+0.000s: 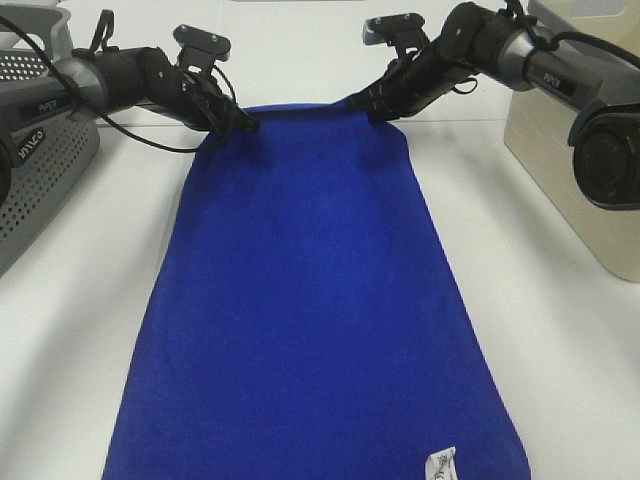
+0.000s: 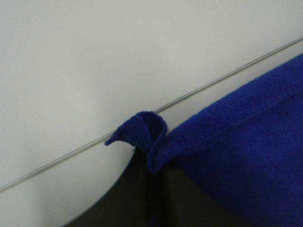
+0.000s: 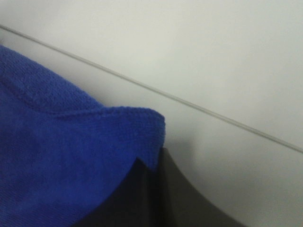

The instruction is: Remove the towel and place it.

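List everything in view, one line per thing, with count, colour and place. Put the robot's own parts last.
towel: one, royal blue, spread flat along the middle of the table, its two far corners pinched by the grippers.
tag: one, white, on the towel's near right corner.
perforated basket: one, grey, at the left edge of the table.
bin: one, beige, plain-walled, at the right edge of the table.
table: one, white, under everything.
left gripper: one, black, jaws shut on the towel's far left corner.
right gripper: one, black, jaws shut on the towel's far right corner.
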